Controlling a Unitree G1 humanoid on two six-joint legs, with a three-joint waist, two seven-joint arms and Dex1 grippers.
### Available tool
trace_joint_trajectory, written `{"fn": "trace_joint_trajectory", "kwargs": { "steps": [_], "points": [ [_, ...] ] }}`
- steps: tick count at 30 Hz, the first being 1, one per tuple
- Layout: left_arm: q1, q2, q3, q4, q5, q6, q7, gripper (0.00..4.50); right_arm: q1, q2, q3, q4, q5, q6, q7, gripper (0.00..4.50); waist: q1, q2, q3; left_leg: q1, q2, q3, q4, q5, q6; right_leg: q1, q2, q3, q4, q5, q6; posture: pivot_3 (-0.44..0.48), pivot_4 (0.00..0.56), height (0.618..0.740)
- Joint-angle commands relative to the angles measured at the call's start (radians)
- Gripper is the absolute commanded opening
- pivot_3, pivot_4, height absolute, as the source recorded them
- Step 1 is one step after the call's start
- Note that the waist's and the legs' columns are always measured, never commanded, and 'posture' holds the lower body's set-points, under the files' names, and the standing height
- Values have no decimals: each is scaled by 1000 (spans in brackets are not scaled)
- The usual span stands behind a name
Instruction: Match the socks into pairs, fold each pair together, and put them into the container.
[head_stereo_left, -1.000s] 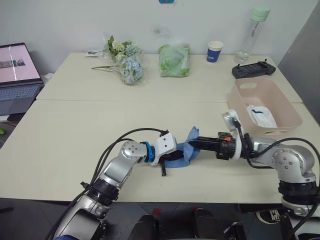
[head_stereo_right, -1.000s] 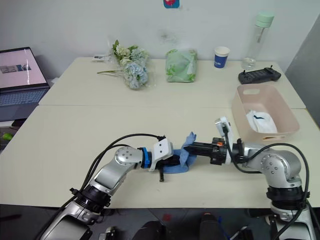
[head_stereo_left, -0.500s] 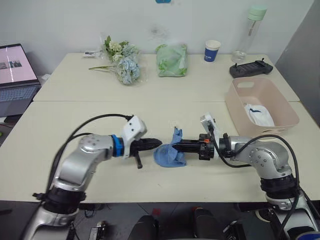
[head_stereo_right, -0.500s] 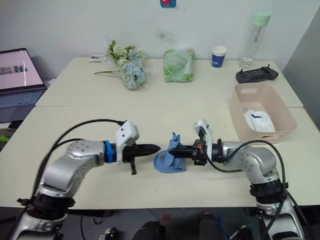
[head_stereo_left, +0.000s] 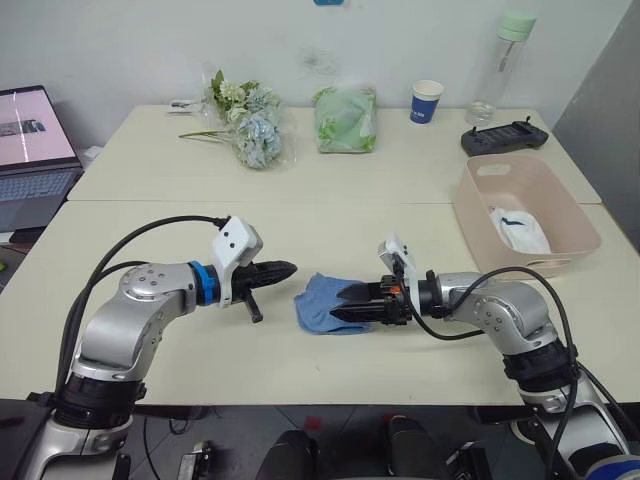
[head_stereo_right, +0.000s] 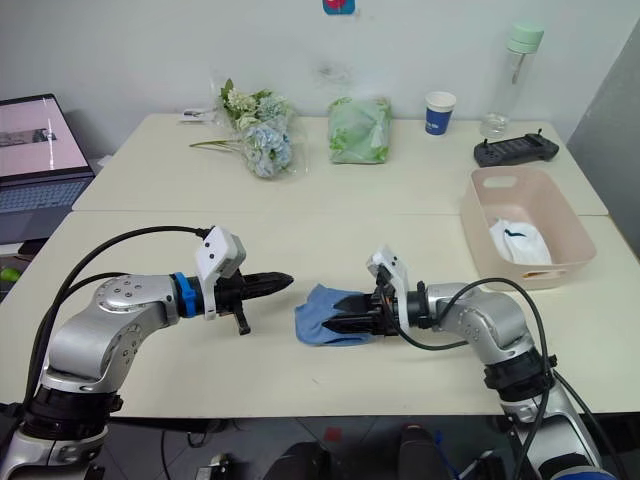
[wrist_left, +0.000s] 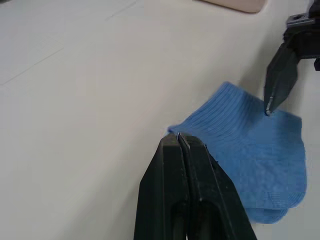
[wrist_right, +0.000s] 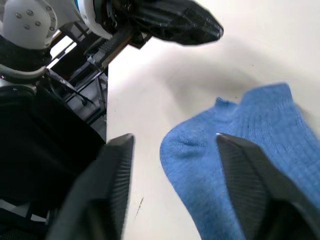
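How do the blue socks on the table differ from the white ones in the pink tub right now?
The light blue socks lie flat on the bare table between the two grippers; the white socks sit down inside the pink tub at the table's right edge. The blue ones are plain; the white ones carry a small dark mark. The right gripper hangs open over the blue ones; nothing is near the white ones. Both look folded.

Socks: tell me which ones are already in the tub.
The white socks with a dark mark lie inside the pink tub. The blue socks lie folded on the table, between the open right gripper and the shut left gripper.
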Motion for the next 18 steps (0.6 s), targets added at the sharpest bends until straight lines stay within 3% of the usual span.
{"fn": "trace_joint_trajectory", "kwargs": {
  "steps": [1, 2, 10, 15, 18],
  "points": [
    [-21, -7, -7, -29, -16, -24, -10, 0, -13, 8, -73, -57, 58, 40, -27, 4166, 0, 0, 0, 0, 0, 0, 0, 0, 0, 0, 0, 0, 0, 0, 0, 0, 150, 740],
    [-24, -13, -12, -34, -28, -17, -15, 0, -11, 2, -107, -72, 86, 67, -39, 4481, 0, 0, 0, 0, 0, 0, 0, 0, 0, 0, 0, 0, 0, 0, 0, 0, 150, 740],
    [44, -19, -158, 27, 86, -130, -25, 0, 6, -45, -228, -120, 98, 274, -251, 4481, -1, 0, 0, 0, 0, 0, 0, 0, 0, 0, 0, 0, 0, 0, 0, 0, 150, 740],
    [81, -30, -228, 139, 199, -257, 0, 0, 27, -89, -182, -101, 57, 290, -262, 4481, 1, 0, 0, 0, 0, 1, 0, 0, 0, 0, 0, 0, 0, 0, 0, 0, 150, 740],
    [97, -38, -237, 182, 224, -299, 2, 0, 26, -59, -170, -66, 60, 320, -274, 4481, 2, 0, 0, 0, -1, 1, 0, 0, 0, 1, 0, 0, 0, 0, 0, 0, 150, 740]
  ]
}}
